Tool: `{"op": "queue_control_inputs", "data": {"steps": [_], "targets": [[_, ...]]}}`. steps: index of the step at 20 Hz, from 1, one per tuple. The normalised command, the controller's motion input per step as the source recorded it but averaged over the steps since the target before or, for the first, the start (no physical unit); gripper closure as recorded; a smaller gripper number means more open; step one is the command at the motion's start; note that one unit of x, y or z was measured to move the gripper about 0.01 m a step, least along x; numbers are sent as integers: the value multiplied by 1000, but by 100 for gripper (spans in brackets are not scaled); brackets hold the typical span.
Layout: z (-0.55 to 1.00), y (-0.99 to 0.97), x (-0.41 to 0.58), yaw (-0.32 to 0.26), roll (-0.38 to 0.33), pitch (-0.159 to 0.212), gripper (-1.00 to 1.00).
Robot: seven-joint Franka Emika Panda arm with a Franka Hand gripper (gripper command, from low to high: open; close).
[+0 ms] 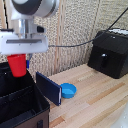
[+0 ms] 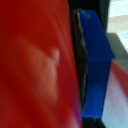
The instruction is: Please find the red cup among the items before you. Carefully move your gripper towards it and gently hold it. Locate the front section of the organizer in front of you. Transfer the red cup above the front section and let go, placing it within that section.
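While the gripper (image 1: 19, 54) hangs over the organizer (image 1: 20, 102) at the exterior view's left, it clamps the red cup (image 1: 17, 65) at the rim, cup clear above the black compartments. Beside an upright dark blue book (image 1: 49, 88) lies 1 blue bowl (image 1: 69, 90) on the wooden table (image 1: 95, 100); the black appliance (image 1: 111, 52) stands well apart.

A light wooden plank table (image 1: 95, 97) is seen in the near part of the scene. Behind it, a beige woven wall (image 1: 75, 25) is crossed by a black cable (image 1: 70, 46). Even lighting is cast throughout.
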Motion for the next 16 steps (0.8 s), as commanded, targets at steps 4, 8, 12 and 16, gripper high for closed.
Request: {"op": "queue_control_inputs", "data": {"steps": [4, 8, 12, 16], "targets": [[-494, 590, -197, 57, -133, 5, 100], [-614, 409, -85, 72, -179, -114, 100], [-404, 343, -54, 104, -130, -87, -100], [250, 83, 56, 116, -16, 89, -100]]}}
